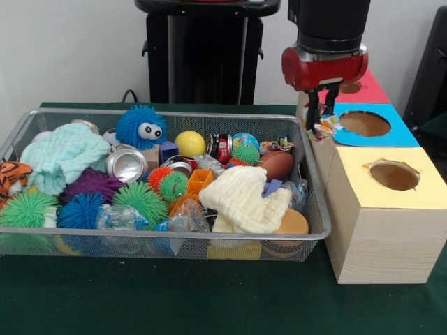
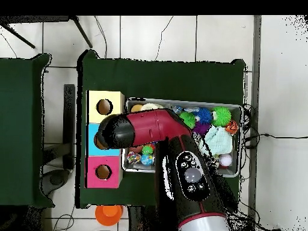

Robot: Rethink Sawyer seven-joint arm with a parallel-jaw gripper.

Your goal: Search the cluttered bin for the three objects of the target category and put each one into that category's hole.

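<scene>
Front view: gripper [image 1: 323,112] hangs from red wrist housing at approx. 1 o'clock of frame; fingers pinched on a small multicoloured crinkled wrapper [image 1: 325,128], held in the air; the wrapper sits over the gap between the bin's right rim and the box row, at the left edge of the blue box top, not over the hole itself.

Wire mesh bin [image 1: 160,241] fills frame centre-left on green table cover [image 1: 174,300]. Contents w/ positions rel. to bin centre: blue fuzzy ball w/ googly eyes [image 1: 140,127] at 11 o'clock; mint knitted cloth [image 1: 64,155] at 9 o'clock; crushed silver can [image 1: 126,164] just right of the cloth; yellow ball [image 1: 190,143] at 12 o'clock; cream knitted cloth [image 1: 244,199] at 4 o'clock; brown ball [image 1: 278,165] at 2 o'clock; a second patterned wrapper [image 1: 278,146] at 1 o'clock by the far rim; green spiky ball [image 1: 142,199] at 7 o'clock; orange block [image 1: 199,181] near centre.

Wooden box row right of bin, at 3 o'clock: yellow-topped box [image 1: 380,209] nearest camera; blue-topped box [image 1: 391,134] behind it; red-topped box [image 1: 367,91] farthest; each top has one round hole.

Overhead view: arm [image 2: 180,162] crosses bin; wrist end sits over the blue box [image 2: 94,144]; gripper tips hidden under the wrist there.
</scene>
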